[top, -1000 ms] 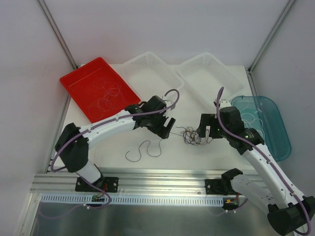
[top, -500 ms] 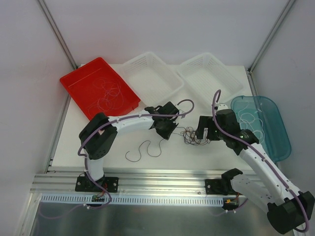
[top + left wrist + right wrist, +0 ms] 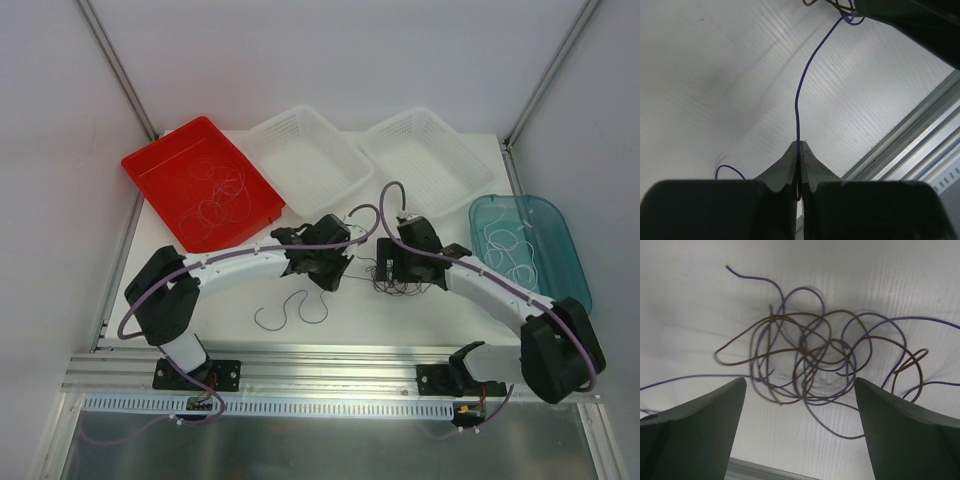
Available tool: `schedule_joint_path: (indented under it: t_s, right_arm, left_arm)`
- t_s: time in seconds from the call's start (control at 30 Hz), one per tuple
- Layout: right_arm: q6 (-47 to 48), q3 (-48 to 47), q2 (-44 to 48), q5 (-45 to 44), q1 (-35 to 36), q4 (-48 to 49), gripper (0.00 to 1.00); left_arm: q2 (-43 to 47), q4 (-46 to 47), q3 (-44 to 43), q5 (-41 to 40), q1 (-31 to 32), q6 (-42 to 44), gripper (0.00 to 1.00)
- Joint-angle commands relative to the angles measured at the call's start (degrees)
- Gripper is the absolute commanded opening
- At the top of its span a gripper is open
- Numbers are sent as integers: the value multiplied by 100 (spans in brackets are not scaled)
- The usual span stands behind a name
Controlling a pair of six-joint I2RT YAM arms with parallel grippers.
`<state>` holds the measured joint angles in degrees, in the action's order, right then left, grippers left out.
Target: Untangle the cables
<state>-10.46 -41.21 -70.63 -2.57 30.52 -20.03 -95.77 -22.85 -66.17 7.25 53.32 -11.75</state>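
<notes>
Inside left claw (image 3: pixel 799 146), newly: purple cable (image 3: pixel 798 95)

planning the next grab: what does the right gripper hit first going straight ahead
Likely the knot of thin brown and purple wires on the white table, centred ahead of the right gripper.

Two trays (image 3: pixel 160 172) (image 3: pixel 558 262), two baskets (image 3: pixel 310 165) (image 3: pixel 425 155)

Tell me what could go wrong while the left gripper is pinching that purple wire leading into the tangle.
1. The left gripper is shut on a purple wire running into the tangle. Pulling may drag or tighten the whole tangle, since the right gripper is open and holds nothing.
2. Closing the right gripper there could catch several interlaced strands at once.
3. The grippers sit close together, so they may bump.
</notes>
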Motion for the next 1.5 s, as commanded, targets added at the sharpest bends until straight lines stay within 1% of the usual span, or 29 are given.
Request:
schedule_joint_path:
  t_s: [0.0,0.07,0.1,0.13,0.2,0.23,0.27,0.3,0.33,0.37,0.43,0.47,0.5,0.53,0.57,0.6,0.63,0.77,0.9,0.97,1.23,1.33,1.47]
  right_arm:
    - [-307,-282,-521,-630,50,280,93]
    - [-334,-265,-662,-797,50,350,85]
    - [-351,-221,-732,-815,50,386,81]
    - [-360,-203,-750,-833,50,403,71]
    - [-378,-168,-768,-1008,59,386,61]
    - [-378,-142,-785,-1087,50,369,52]
    - [-361,-124,-794,-1175,50,334,48]
    - [-343,-115,-803,-1237,50,307,44]
    - [-317,-107,-812,-1281,42,281,37]
    - [-299,-98,-821,-1368,33,220,34]
    - [-273,-63,-760,-1439,33,123,27]
    - [-255,-45,-724,-1474,-2,114,25]
    - [-246,-36,-689,-1483,-11,96,23]
    - [-246,-19,-611,-1492,-46,70,19]
    - [-220,8,-575,-1501,-116,9,18]
    - [-211,25,-531,-1501,-160,-9,17]
    - [-202,52,-496,-1484,-222,-44,15]
    - [-149,166,-180,-1413,-590,-176,12]
    - [-79,210,-13,-1369,-846,-317,7]
    - [-70,201,5,-1369,-942,-404,6]
    - [-123,184,295,-1378,-1259,-729,3]
    - [-97,148,392,-1396,-1426,-862,2]
    - [-97,70,550,-1343,-1540,-985,2]
  left_arm:
    - [619,105,218,-91,38,-231,0]
    - [848,114,376,-188,38,-301,0]
    - [1101,106,438,-319,38,-354,0]
    - [1243,105,569,-407,38,-389,0]
    - [1744,88,684,-626,29,-504,0]
    - [1928,70,789,-689,21,-556,0]
    - [2113,44,825,-698,12,-609,0]
    - [2480,27,860,-864,-6,-627,0]
    - [2658,-8,895,-917,-15,-636,0]
    - [2973,-122,904,-996,-32,-653,0]
    - [3256,-324,852,-1268,-146,-662,0]
    - [3492,-447,808,-1374,-225,-680,0]
    - [3608,-770,764,-1445,-313,-680,0]
    - [3705,-939,651,-1593,-540,-680,0]
    - [3888,-1106,580,-1673,-655,-662,0]
    - [3968,-1473,518,-1752,-778,-653,0]
    - [4047,-1616,387,-1918,-1066,-627,0]
    - [4443,-2223,88,-2227,-1596,-399,0]
    - [4593,-2618,-255,-2543,-1772,-311,0]
    - [4654,-2829,-501,-2701,-1807,-311,0]
    - [4532,-3831,-1301,-4335,-2080,-398,0]
    - [4497,-4025,-1363,-4530,-2159,-503,0]
    - [4374,-4008,-1118,-4276,-2168,-653,0]
